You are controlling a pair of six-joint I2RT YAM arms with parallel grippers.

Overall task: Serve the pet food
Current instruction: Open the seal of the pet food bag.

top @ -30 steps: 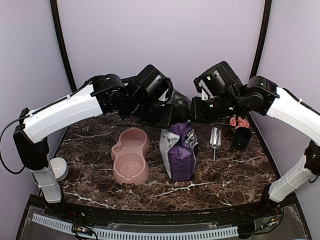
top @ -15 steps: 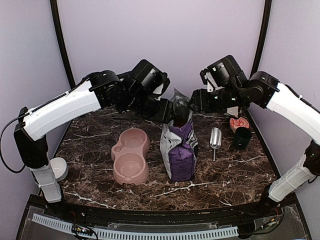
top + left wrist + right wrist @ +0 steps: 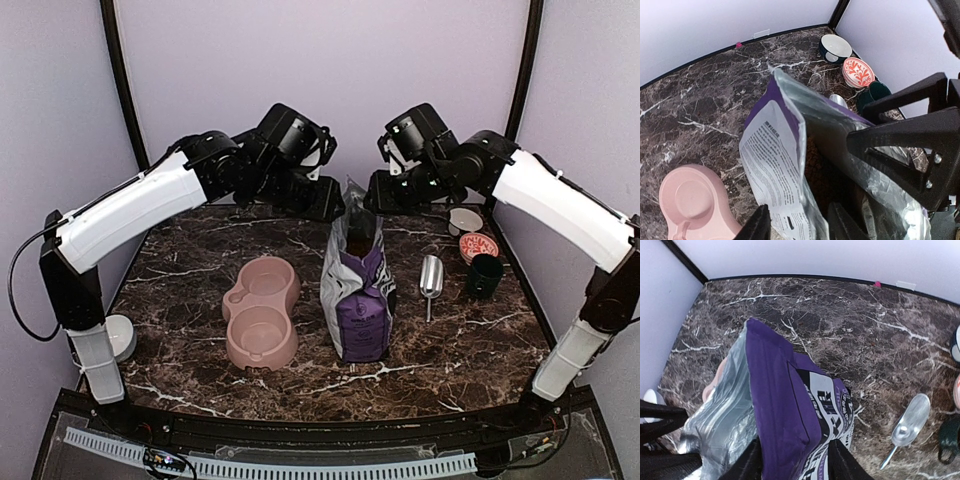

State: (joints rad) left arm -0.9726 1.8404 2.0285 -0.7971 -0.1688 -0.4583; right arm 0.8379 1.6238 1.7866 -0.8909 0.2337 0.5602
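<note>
While part-open, tools [image 3: 800, 222] [image 3: 794, 460] straddle bag [image 3: 357, 300], perhaps touching

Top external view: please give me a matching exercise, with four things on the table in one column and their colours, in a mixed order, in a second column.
Things
1. double bowl
2. bag
3. scoop
4. cup

Colours
a. silver
b. pink
c. purple and white
d. dark green

Right pairs: 1-b, 2-c, 3-a, 4-d
</note>
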